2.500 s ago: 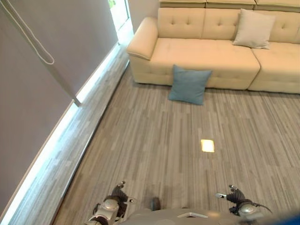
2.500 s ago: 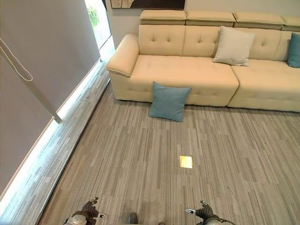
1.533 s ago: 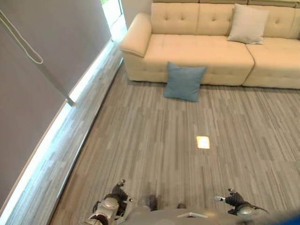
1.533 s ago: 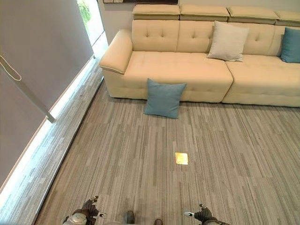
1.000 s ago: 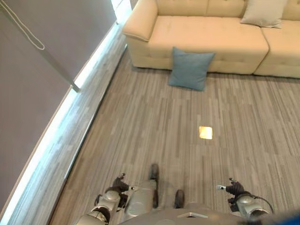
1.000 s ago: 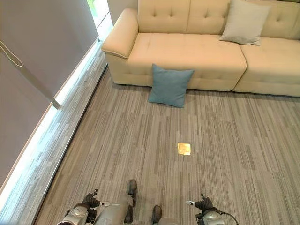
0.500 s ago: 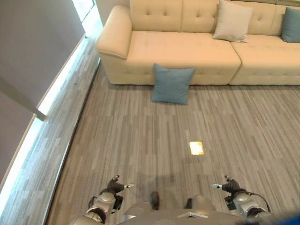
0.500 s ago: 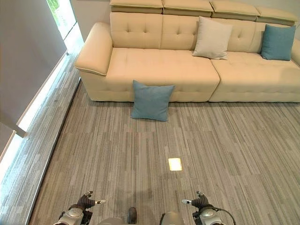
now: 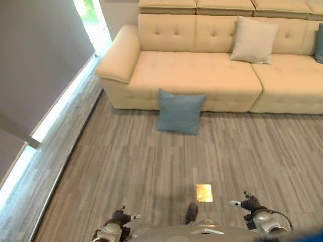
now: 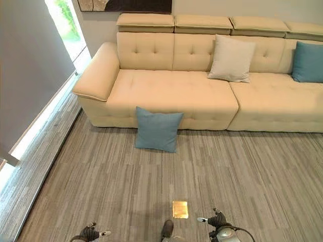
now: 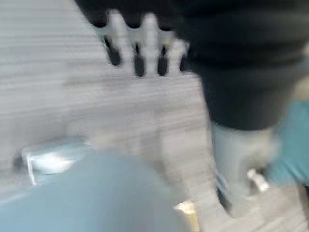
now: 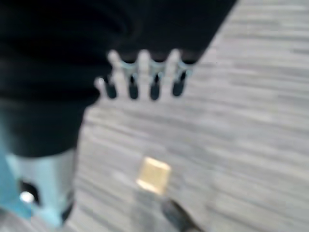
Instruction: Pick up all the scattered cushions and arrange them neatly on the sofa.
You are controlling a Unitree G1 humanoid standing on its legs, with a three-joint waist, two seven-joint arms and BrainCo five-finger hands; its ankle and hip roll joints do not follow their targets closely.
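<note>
blue cushion (image 10: 156,129) leans upright on the floor against the sofa (image 10: 171,96) front; likely soft, light, squashy, best pinched at the top edge. left hand (image 11: 140,48) and right hand (image 12: 145,72) hang with straight fingers, empty.

Your camera shifted throughout; the hands (image 9: 251,203) stayed near the frame's bottom edge, and no cushion (image 9: 179,112) changed place.

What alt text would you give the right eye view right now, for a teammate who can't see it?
A blue cushion stands on the grey striped floor, leaning against the front of a cream sofa. On the sofa's seat, a beige cushion and another blue one rest against the backrest. Both hands, left and right, hang empty at the lower edge.
</note>
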